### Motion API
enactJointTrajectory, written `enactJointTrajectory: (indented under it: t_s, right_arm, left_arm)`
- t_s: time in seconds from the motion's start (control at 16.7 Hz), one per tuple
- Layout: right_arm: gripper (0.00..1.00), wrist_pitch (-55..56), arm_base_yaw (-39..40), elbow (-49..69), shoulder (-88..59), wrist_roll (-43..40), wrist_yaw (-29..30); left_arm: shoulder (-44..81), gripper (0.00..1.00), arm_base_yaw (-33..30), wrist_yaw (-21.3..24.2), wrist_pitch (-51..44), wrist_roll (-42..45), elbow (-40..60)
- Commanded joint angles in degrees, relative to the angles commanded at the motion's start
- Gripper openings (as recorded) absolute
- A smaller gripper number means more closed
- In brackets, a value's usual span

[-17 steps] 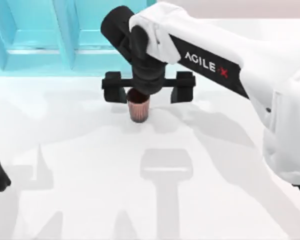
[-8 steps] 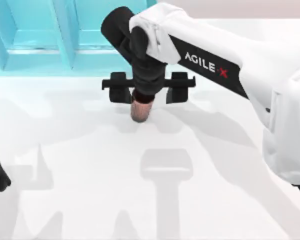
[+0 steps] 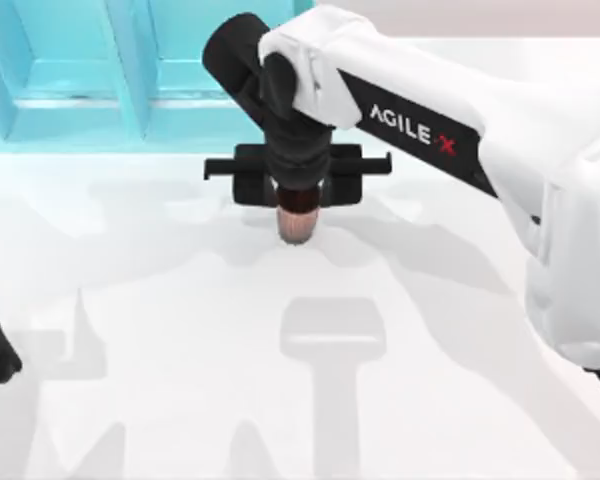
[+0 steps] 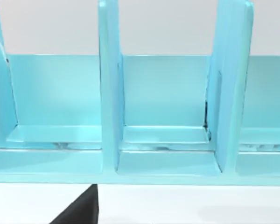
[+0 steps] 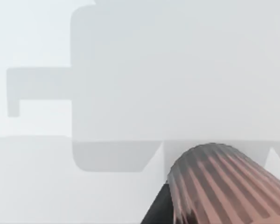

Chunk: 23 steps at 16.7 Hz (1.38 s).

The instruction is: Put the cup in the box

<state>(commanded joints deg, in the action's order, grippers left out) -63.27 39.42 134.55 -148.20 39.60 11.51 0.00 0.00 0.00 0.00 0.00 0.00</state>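
fingers drew in since before | right hand (image 3: 298, 182) clamped on cup (image 3: 298, 226)

White right arm (image 3: 500, 150), white "AGILEX" lettering, black wrist.

the one readable text is the brand "agilex" in white capitals, ending in a small red x mark, on the black panel along the right arm (image 3: 410, 125)
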Motion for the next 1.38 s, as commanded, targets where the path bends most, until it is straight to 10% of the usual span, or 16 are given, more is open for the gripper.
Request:
enactJointTrajectory:
  t_s: [0.78,1.38]
  right_arm:
    - [0.0,-2.1,-3.5,-3.6,2.7,-3.3,-1.6]
    - [0.0,-5.6,-41.0,-27.2,30.4,-43.0,-9.3]
  left_arm:
    - [0.0,1.0,0.0,0.0,0.0,0.0,0.0]
    - [0.0,1.0,0.0,0.0,0.0,0.0,0.0]
